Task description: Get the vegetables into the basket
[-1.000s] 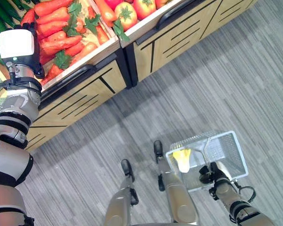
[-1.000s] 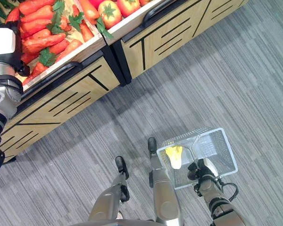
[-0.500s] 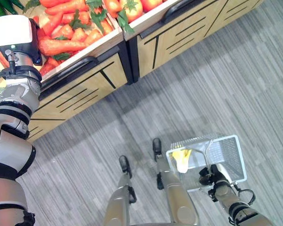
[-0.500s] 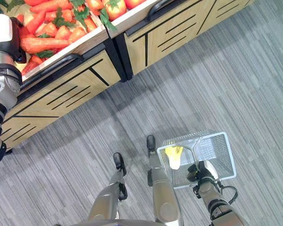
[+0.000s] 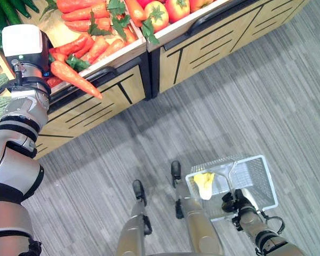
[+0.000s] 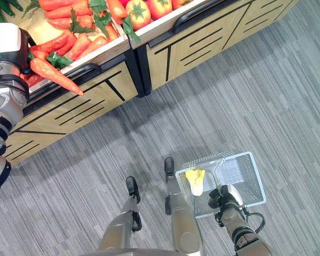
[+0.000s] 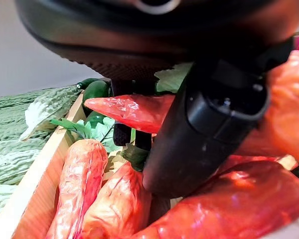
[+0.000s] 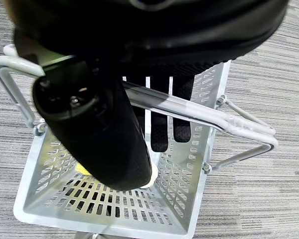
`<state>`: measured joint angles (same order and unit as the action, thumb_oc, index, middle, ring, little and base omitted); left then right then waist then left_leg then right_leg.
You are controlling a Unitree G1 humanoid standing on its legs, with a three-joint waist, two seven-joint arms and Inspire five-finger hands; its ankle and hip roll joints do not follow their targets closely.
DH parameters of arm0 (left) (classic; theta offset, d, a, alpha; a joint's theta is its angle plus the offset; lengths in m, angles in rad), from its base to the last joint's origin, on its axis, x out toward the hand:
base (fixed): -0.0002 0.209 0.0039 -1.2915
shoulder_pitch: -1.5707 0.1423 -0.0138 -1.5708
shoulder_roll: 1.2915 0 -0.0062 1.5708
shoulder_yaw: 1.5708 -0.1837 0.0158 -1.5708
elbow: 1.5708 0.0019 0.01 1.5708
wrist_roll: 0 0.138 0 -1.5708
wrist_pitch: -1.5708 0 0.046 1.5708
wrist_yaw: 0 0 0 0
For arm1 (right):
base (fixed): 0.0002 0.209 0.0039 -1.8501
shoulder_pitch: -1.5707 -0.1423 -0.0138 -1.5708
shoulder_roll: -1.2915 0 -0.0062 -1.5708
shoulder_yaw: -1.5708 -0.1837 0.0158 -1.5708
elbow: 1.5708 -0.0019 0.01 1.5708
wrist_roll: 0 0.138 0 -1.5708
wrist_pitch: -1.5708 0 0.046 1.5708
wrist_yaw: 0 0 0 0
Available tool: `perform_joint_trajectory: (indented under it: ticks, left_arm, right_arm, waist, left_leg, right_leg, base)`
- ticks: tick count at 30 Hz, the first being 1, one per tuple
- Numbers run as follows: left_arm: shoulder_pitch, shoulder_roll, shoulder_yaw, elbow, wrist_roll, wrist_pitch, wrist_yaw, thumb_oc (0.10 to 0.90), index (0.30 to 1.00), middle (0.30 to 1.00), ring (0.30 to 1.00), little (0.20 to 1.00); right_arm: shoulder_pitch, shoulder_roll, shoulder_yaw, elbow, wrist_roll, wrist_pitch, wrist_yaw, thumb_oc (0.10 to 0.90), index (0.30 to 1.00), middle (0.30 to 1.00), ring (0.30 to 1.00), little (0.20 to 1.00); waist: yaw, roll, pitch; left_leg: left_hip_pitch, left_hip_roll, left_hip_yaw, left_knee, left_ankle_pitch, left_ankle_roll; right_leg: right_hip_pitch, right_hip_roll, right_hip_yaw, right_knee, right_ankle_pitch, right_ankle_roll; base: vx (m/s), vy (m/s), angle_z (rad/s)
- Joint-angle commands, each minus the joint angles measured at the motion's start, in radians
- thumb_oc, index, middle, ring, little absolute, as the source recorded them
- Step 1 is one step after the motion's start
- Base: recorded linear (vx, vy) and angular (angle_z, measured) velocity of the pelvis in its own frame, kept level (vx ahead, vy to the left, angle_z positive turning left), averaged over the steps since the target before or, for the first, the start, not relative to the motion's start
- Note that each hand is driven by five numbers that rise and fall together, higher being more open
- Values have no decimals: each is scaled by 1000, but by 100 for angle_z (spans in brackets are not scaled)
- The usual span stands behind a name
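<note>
One carrot [image 5: 74, 79] gripped in left robot hand [image 7: 199, 124] over wooden produce crate [image 5: 120, 52]; right robot hand [image 8: 97, 134] curled round basket [image 5: 261, 176] handle above grey striped floor [image 5: 229, 101]. No legible writing.

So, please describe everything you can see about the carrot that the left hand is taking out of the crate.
The carrot is long, orange-red and glossy, looking like plastic, and it tapers to a point. Its thick end sits at the left hand, whose fingers curl round it. The pointed end sticks out past the wooden crate's edge, tilted down over the cabinet front. Green leaves lie at its thick end. Other carrots lie beneath it in the crate.
</note>
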<state>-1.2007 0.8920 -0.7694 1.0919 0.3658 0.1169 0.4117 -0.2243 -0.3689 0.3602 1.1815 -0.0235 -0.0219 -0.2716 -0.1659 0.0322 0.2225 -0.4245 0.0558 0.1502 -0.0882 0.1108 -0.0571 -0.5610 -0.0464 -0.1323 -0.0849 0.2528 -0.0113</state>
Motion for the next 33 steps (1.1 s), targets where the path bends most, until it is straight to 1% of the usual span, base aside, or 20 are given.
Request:
perform_joint_trajectory:
  ticks: [1,9,10,11,18,22,25,26,29,31,33]
  left_arm:
    - [-34,52,48,3,-66,13,59,400,300,300,300,300]
    - [-44,111,49,-103,-81,-4,71,400,300,300,300,300]
    - [-45,119,52,-117,-86,-8,73,400,300,300,300,300]
    - [-45,138,51,-160,-81,-15,68,400,300,300,300,300]
    - [-32,167,51,-220,-63,-21,43,400,300,300,300,300]
    - [21,194,79,-315,-40,-26,22,400,300,300,300,300]
    - [98,204,131,-389,-39,-32,13,400,300,300,300,300]
    - [141,204,162,-418,-41,-35,6,400,300,300,300,300]
    - [225,225,202,-496,4,-37,-17,400,300,300,300,300]
    - [314,222,265,-547,11,-39,-34,400,300,300,300,300]
    - [349,219,289,-574,14,-41,-39,400,300,300,300,300]
  right_arm:
    - [131,50,6,28,21,14,7,400,300,300,300,300]
    - [143,43,-7,39,5,27,16,400,300,300,300,300]
    - [146,42,-10,42,4,28,19,400,300,300,300,300]
    - [153,37,-22,49,3,35,26,400,300,300,300,300]
    - [166,37,-31,58,-8,47,45,400,300,300,300,300]
    - [180,42,-46,66,-13,58,57,400,300,300,300,300]
    - [189,47,-60,68,-16,65,65,400,300,300,300,300]
    - [194,52,-66,69,-17,69,68,400,300,300,300,300]
    - [204,55,-81,67,-23,71,79,400,300,300,300,300]
    - [213,57,-92,66,-31,78,84,400,300,300,300,300]
    - [216,59,-96,66,-35,80,87,400,300,300,300,300]
  waist:
    - [9,6,-19]
    - [24,1,-42]
    - [26,0,-45]
    - [32,-4,-56]
    - [41,-14,-64]
    - [53,-26,-77]
    - [61,-34,-89]
    - [64,-36,-94]
    - [71,-41,-108]
    - [75,-44,-121]
    - [77,-44,-125]
  left_leg:
    - [10,1,38,1,-22,-11]
    - [63,1,21,1,-33,-8]
    - [73,0,19,1,-36,-8]
    - [106,0,13,1,-42,-6]
    - [164,0,7,1,-55,-1]
    - [214,-1,4,1,-68,3]
    - [244,-4,3,1,-75,7]
    - [258,-5,2,1,-79,8]
    - [295,-9,3,1,-90,12]
    - [321,-10,4,1,-98,15]
    - [331,-12,4,1,-101,16]
  right_leg:
    - [78,-42,70,-2,-114,148]
    - [144,-44,52,-2,-129,145]
    - [156,-44,50,-2,-131,145]
    - [191,-46,45,-2,-139,144]
    - [251,-47,39,-2,-154,141]
    - [302,-50,35,-2,-166,140]
    - [332,-53,32,-2,-174,140]
    - [346,-54,31,-2,-177,140]
    - [384,-57,29,-2,-183,142]
    - [410,-59,25,-2,-189,143]
    - [420,-60,25,-2,-191,144]
  base:
    - [-13,11,5]
    - [-14,16,7]
    - [-27,50,15]
    - [-17,38,15]
    - [-19,34,12]
    - [-22,41,4]
    - [-13,39,0]
    - [-3,41,2]
    - [-13,54,2]
    - [-14,59,2]
    - [-18,41,2]
